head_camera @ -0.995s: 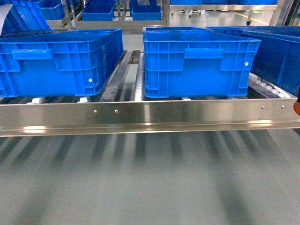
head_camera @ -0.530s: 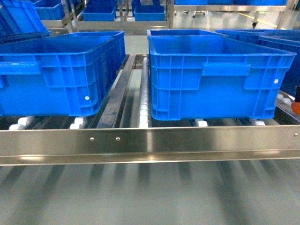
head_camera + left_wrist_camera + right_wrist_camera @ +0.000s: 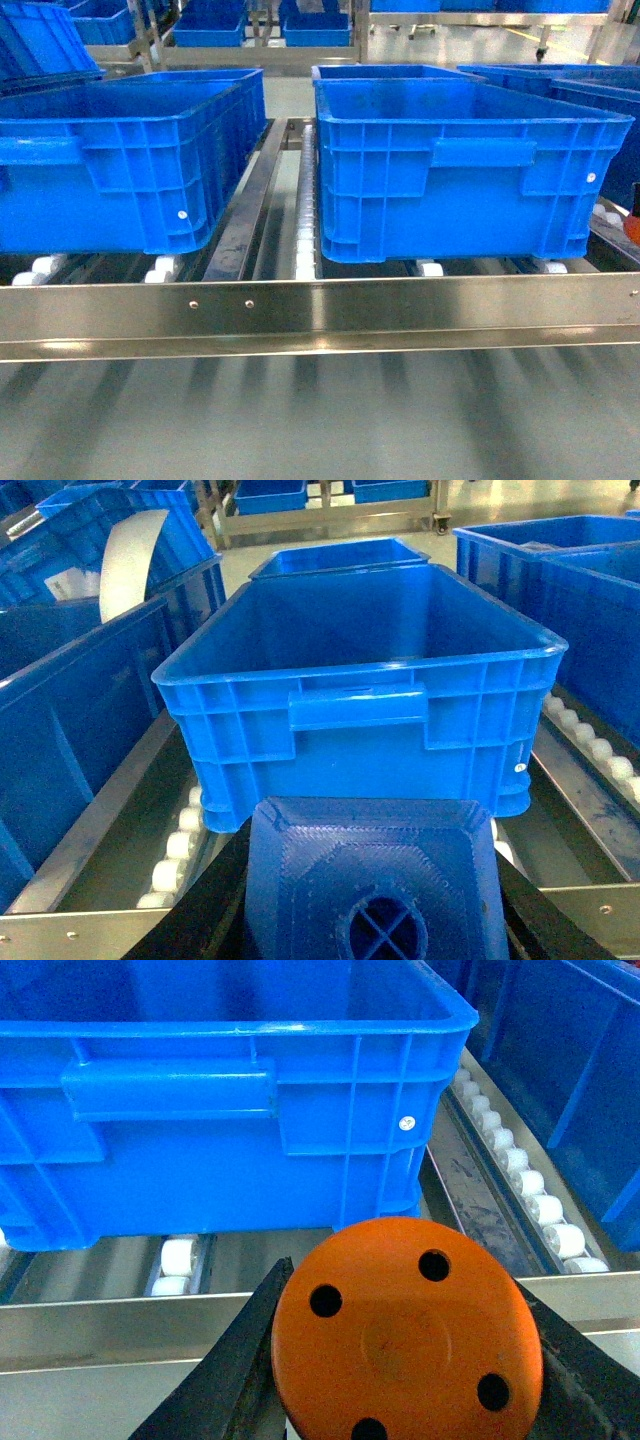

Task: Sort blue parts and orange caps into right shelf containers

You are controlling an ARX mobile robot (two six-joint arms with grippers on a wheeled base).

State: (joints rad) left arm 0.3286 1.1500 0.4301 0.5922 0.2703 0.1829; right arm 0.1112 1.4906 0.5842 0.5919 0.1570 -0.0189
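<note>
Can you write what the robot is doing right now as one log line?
left tool: shut on blue part | right tool: shut on orange cap | crate: ahead on shelf

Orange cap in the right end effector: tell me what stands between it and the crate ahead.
Only the shelf's front rail and the crate's near wall lie between the orange cap and the open crate; nothing else visible blocks the way.

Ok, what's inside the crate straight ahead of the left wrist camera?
The crate shows bare blue walls and part of its floor; no parts visible there. The near wall hides the front strip of the floor, so that strip cannot be checked. The blue part sits between the left jaws.
</note>
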